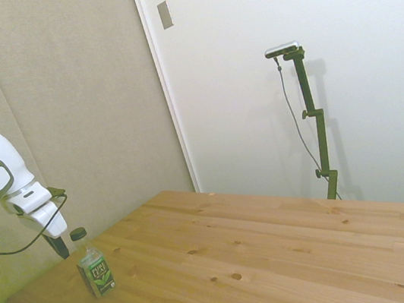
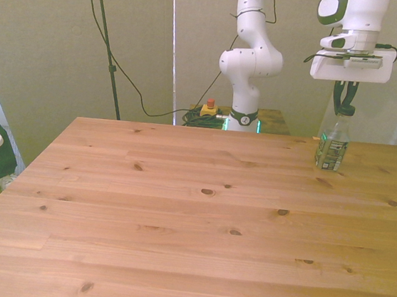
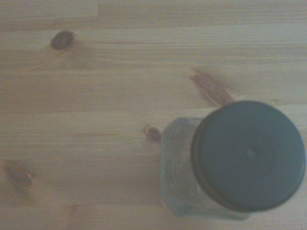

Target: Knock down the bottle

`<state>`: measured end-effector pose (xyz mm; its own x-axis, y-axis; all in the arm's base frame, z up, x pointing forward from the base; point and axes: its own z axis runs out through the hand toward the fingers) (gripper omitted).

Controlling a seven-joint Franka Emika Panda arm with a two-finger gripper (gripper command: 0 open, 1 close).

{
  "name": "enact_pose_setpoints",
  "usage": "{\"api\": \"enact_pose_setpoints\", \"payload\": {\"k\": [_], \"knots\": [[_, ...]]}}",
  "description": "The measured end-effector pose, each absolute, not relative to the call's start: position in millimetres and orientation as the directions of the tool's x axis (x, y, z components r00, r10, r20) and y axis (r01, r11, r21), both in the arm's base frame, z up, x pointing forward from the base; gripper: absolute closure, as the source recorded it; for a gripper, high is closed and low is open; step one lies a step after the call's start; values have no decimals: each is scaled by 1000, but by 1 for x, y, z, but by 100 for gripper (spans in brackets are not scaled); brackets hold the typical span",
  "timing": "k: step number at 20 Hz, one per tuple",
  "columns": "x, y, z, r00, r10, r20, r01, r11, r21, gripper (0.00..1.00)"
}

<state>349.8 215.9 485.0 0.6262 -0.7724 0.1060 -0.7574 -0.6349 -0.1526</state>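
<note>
Side view puts the bottle [image 1: 94, 268] upright near the table [image 1: 266, 264] corner closest to the arm, green label facing out, dark cap [image 1: 78, 234] on. The gripper [image 1: 61, 246] hangs just beside the cap at cap height, fingertips close to it, but you can't confirm contact from this angle. In the front view the bottle [image 2: 333, 144] stands near the table's [image 2: 177, 210] far edge toward the front view's right, with the gripper [image 2: 345, 99] just behind the cap, so the tips sit high on the bottle, not at the body. Finger state: the tips look close together in the front view, and the fingers are nearly closed. Wrist view shows the cap [image 3: 248, 155] from above, off to one side of centre, clear shoulder [image 3: 180, 167] below it, so the tool axis is offset from the bottle. Risks, my judgement: if you sweep at this height the fingers may skim over the cap and miss. A slow push could slide the bottle along the wood without tipping it. Push toward the near edge and it could roll off the table, since it stands close to the corner. If you drop too low you could pin the cap instead of toppling it. Aim the shove at the neck, directed toward the table's open middle.
</note>
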Motion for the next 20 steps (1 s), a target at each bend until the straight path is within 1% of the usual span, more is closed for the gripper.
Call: {"api": "enact_pose_setpoints", "payload": {"k": [7,13,17,20], "knots": [[386,216,494,582,-802,134,-784,-598,-169,100],[438,188,510,523,-837,158,-817,-546,-186,100],[481,159,501,476,-866,155,-848,-498,-181,100],[505,143,492,452,-879,153,-861,-475,-181,100]]}}
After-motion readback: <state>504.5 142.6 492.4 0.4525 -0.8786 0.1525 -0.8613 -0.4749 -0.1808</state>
